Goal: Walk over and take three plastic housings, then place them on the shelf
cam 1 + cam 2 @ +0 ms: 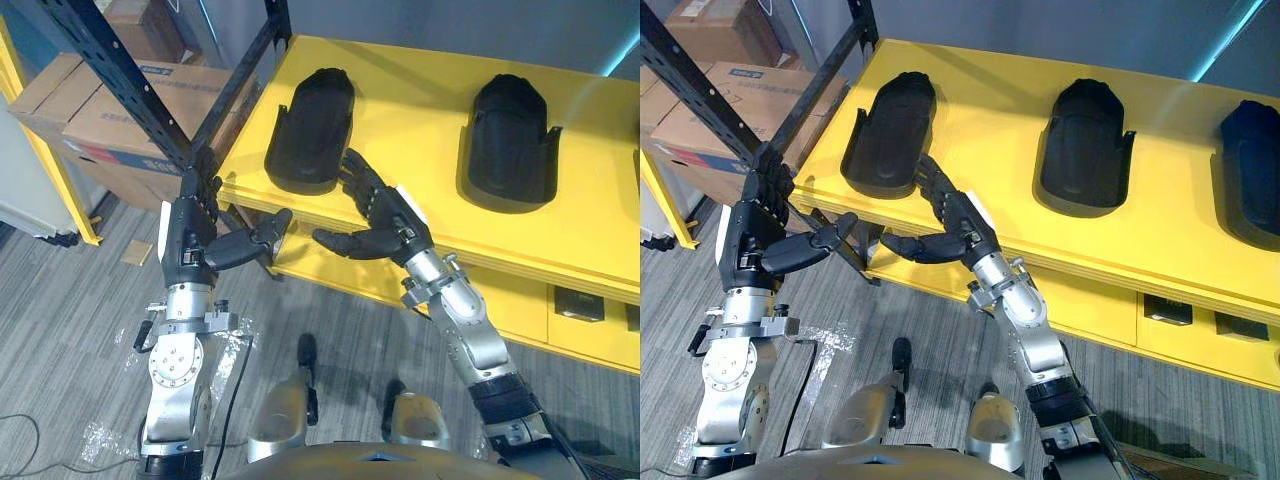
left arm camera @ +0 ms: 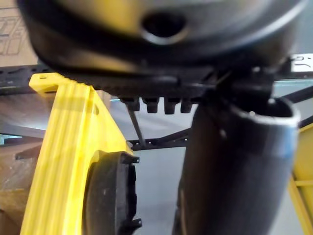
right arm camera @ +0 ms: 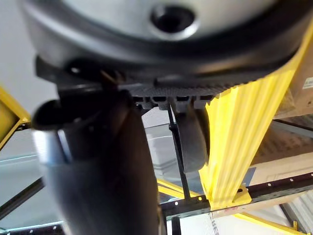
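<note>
Yellow is the shelf (image 1: 980, 110) you face, and three black plastic housings lie on it in a row, well apart. The left housing (image 1: 890, 135), the middle housing (image 1: 1085, 150) and the right housing (image 1: 1252, 170) each run lengthwise from the front edge toward the back, rounded narrow end pointing away from you. Your right hand (image 1: 385, 215) is released, its fingers stretched out just beside the left housing's near end; whether they touch it you cannot tell. Your left hand (image 1: 190, 235) is released too, empty, at the shelf's corner by the black rack post (image 1: 130, 90).
</note>
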Controlling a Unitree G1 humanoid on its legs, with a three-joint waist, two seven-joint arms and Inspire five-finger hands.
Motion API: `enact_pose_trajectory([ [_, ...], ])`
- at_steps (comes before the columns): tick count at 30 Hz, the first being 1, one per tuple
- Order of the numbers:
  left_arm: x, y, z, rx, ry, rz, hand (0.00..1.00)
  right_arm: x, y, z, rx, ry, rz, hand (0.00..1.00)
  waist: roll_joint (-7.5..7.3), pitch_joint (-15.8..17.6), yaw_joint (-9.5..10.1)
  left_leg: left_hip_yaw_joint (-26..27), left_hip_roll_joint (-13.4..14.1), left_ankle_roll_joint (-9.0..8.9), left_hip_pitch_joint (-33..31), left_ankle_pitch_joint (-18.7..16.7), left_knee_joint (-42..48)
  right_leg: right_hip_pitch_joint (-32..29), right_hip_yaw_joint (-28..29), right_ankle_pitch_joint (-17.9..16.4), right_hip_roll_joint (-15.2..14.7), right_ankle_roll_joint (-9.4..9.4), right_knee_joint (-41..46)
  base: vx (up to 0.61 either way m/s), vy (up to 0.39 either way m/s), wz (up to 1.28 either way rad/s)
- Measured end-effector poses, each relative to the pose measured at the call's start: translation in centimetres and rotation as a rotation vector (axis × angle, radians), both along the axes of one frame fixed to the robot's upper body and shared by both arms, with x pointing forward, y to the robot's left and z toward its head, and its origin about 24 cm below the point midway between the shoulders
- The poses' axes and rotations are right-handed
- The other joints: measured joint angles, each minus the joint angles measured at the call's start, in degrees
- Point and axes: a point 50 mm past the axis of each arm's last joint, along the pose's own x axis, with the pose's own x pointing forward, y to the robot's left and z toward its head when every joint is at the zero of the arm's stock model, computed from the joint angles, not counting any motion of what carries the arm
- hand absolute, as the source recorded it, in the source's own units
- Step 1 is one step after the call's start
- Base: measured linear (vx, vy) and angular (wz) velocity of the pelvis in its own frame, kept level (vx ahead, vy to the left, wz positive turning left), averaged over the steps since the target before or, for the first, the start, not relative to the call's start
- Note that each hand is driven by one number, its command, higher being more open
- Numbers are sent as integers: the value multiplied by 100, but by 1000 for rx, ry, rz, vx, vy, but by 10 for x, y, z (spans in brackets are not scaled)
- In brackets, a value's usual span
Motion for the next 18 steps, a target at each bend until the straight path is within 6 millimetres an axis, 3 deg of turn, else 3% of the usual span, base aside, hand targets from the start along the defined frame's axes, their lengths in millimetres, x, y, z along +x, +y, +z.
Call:
enact_pose_trajectory([
  [5,1,1,-6,-4,32,5,100,4,0,4,-28,-24,-72,100,0,0,61,-5,4,6,-7,4,-2,37,-76,1,-15,1,-15,8,-5,6],
  [11,-3,3,-19,-9,92,17,100,7,-9,12,-186,-198,-335,100,0,0,81,-7,7,14,-9,10,-5,48,-102,1,-32,3,-23,5,-2,2],
  [15,-5,3,-22,-14,107,22,100,-4,-23,53,-269,-505,-506,100,-1,0,68,8,15,14,-10,9,-1,50,-93,7,-26,12,-35,4,-3,-1],
  [18,-8,3,-26,-36,124,18,100,-19,-20,85,-279,-731,-488,100,-1,0,58,37,29,19,-5,2,10,50,-70,11,-18,18,-42,10,-7,-5],
])
